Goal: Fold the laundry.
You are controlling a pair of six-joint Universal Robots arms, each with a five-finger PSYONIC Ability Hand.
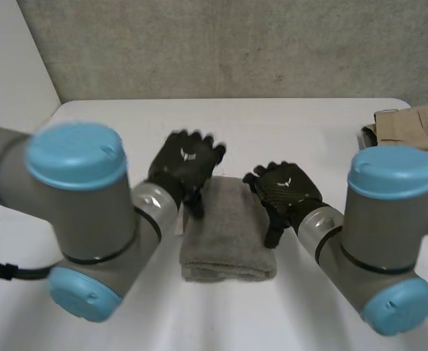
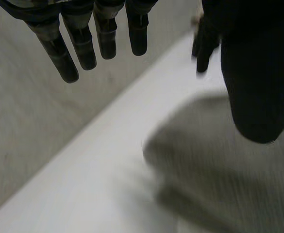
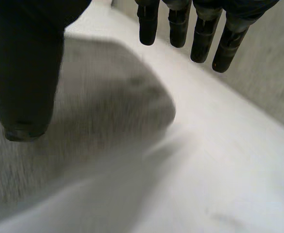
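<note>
Head cam: high, behind and between the arms, facing fwd and down over the tabletop to the grey wall; mid range. L wrist cam: v. close, looks along left hand toward the wall. R wrist cam: same, along right hand. All 3 share the towel and the tabletop.

Folded grey towel on the white table.
It lies flat as a thick, soft rectangle near the table's middle, its layered edges at the near end. A beige garment with a dark button sits bunched at the far right edge, well apart.
</note>
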